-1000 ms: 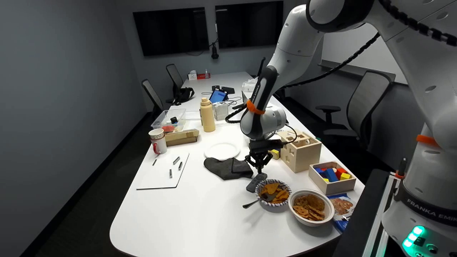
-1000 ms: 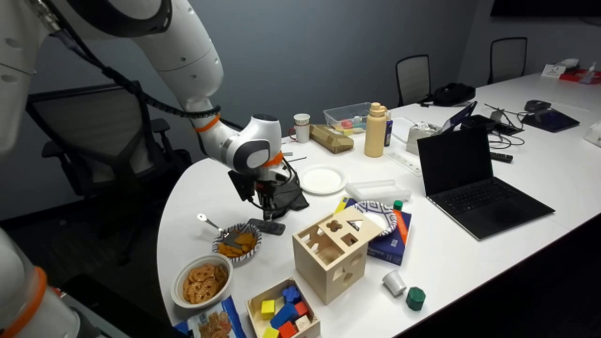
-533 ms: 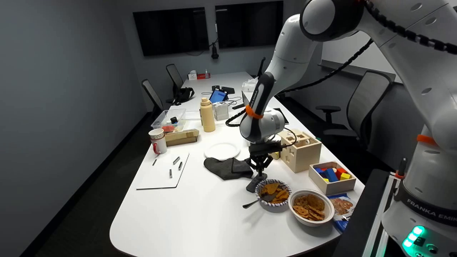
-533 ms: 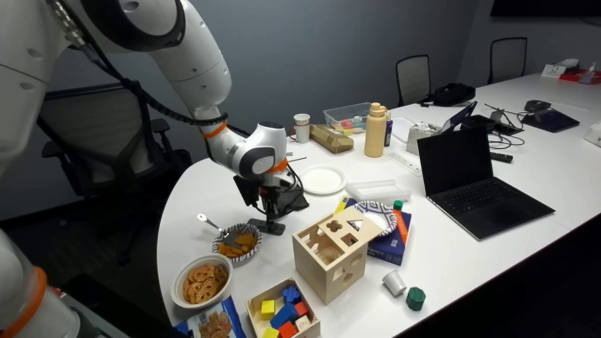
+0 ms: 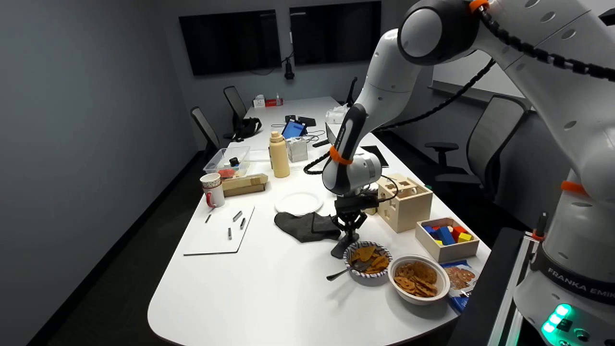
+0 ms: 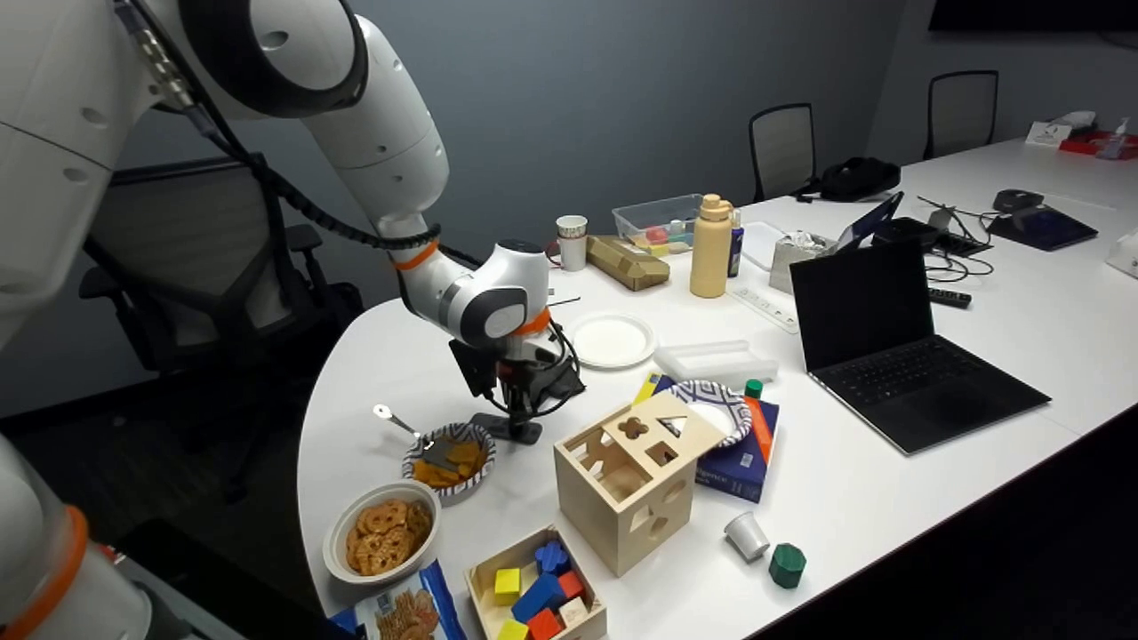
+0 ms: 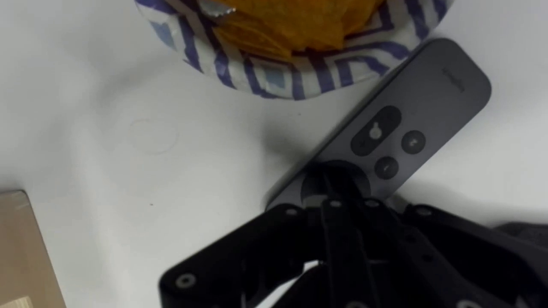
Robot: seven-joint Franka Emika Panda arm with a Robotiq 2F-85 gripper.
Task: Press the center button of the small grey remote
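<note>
In the wrist view the gripper (image 7: 341, 182) hides from me the end of the remote (image 7: 411, 111) pointing between seven and eight o'clock, and much of its round button (image 7: 312, 182); I can't tell whether the tips touch. The lettering (image 7: 454, 79) toward two o'clock is a blur. Edges crop the patterned bowl (image 7: 274, 81) at twelve, the dark cloth (image 7: 528, 233) at four, the wooden box (image 7: 23, 244) at eight and, in an exterior view, the snack bag (image 6: 404, 613) at seven.

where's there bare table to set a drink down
A broad bare patch lies between the white board, the dark cloth, the spoon handle and the rounded table end. A smaller one sits between the laptop, the little grey cup and the green block. It's crowded around the remote, with the striped bowl beside it and the gripper over it.
</note>
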